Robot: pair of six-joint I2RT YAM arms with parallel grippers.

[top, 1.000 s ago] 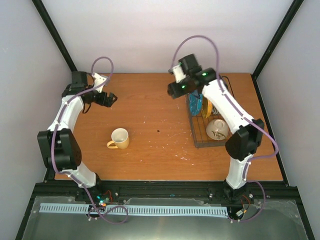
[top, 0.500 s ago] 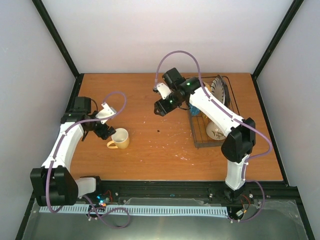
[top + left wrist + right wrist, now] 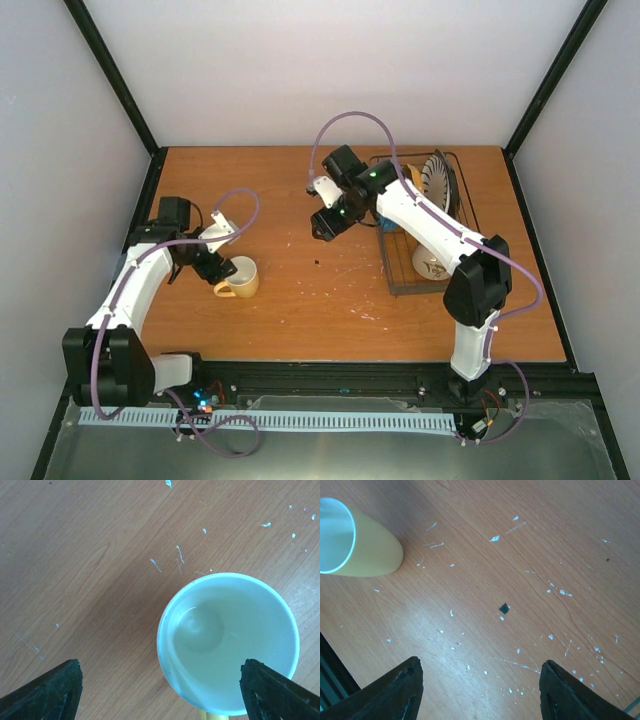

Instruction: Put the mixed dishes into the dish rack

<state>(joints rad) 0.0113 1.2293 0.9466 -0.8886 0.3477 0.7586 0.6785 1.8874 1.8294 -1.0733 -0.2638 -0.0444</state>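
The small yellow mug (image 3: 241,276) stands upright on the table at the left, its handle toward the left front. In the left wrist view I look straight down into the mug (image 3: 227,642), white inside. My left gripper (image 3: 224,267) hovers over it, open, with the mug's near rim between the fingertips (image 3: 50,692). The dish rack (image 3: 398,265) sits at the right with the striped-rim plate (image 3: 438,180) upright at its back and the cream bowl (image 3: 430,262) at its front. My right gripper (image 3: 322,226) hangs open and empty over the table's middle (image 3: 480,690), the mug (image 3: 357,540) standing to its left.
White flecks and a small dark chip (image 3: 504,608) mark the wooden tabletop. The right arm (image 3: 430,220) crosses over the rack and hides the dishes in its middle. Grey walls and black frame posts (image 3: 110,75) close in the table.
My left arm swung from the back left down to the mug, its jaws narrowing a little. The right arm moved from above the rack to the table's middle, uncovering the striped-rim plate.
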